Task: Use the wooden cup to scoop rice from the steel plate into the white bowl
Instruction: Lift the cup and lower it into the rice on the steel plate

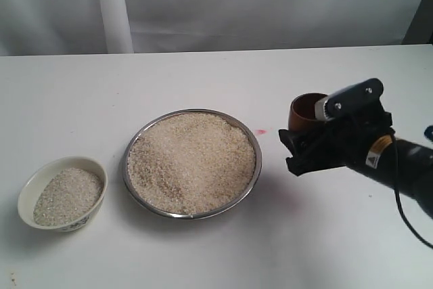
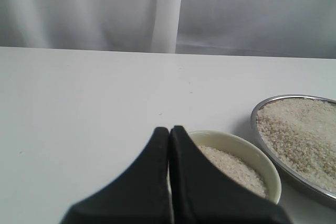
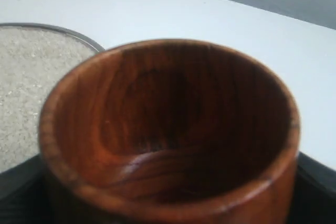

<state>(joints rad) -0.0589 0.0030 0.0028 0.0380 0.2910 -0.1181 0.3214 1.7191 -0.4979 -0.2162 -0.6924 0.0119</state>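
Rice (image 1: 191, 160) heaped in the steel plate (image 1: 191, 216), middle of the worktop (image 1: 203, 262); scooping not yet begun.
Wooden cup (image 1: 303, 107), empty, is toward the worktop's right edge, clear of the plate, the right jaws seemingly closed on its sides. Next it must cross the rim and tip into the grains. White bowl (image 1: 32, 182) stands near the left edge. Only the left wrist view shows the left jaws, pressed together on nothing; only the right wrist view shows the cup's bare inside.

Fine beige-white rice grains (image 1: 193, 160) look pale against the shiny silver round metal plate (image 1: 124, 170). The small cream-white ceramic bowl (image 1: 30, 191) bears a dark print low outside. The reddish-brown polished wooden cup (image 3: 168, 129) shows darker grain streaks inside.
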